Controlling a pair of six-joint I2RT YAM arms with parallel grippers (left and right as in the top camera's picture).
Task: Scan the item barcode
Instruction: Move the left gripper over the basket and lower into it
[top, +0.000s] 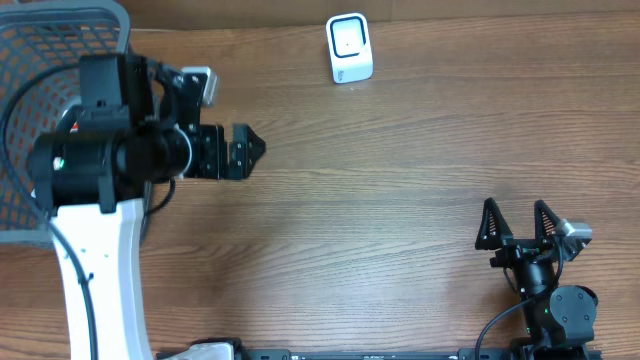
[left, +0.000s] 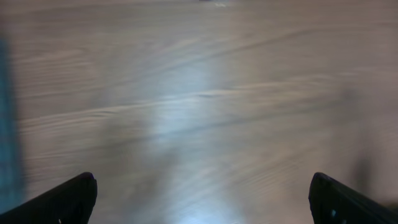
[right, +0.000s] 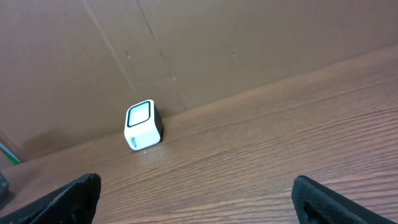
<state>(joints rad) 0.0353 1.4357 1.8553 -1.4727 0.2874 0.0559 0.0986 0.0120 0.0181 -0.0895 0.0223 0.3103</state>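
A small white barcode scanner (top: 350, 47) with a square window stands on the wooden table at the far middle. It also shows in the right wrist view as the scanner (right: 143, 124), in front of a brown cardboard wall. The item is not in view. My left gripper (top: 243, 152) hovers open just right of the basket, pointing right. In its blurred wrist view the left gripper (left: 202, 180) has only bare wood between its fingers. At the near right my right gripper (top: 515, 208) rests open and empty, aimed at the far edge; the right gripper (right: 197, 182) has its fingers wide apart.
A grey mesh basket (top: 30, 50) fills the far left corner, largely covered by the left arm (top: 100, 150). The brown wall (right: 249, 43) rises behind the table's far edge.
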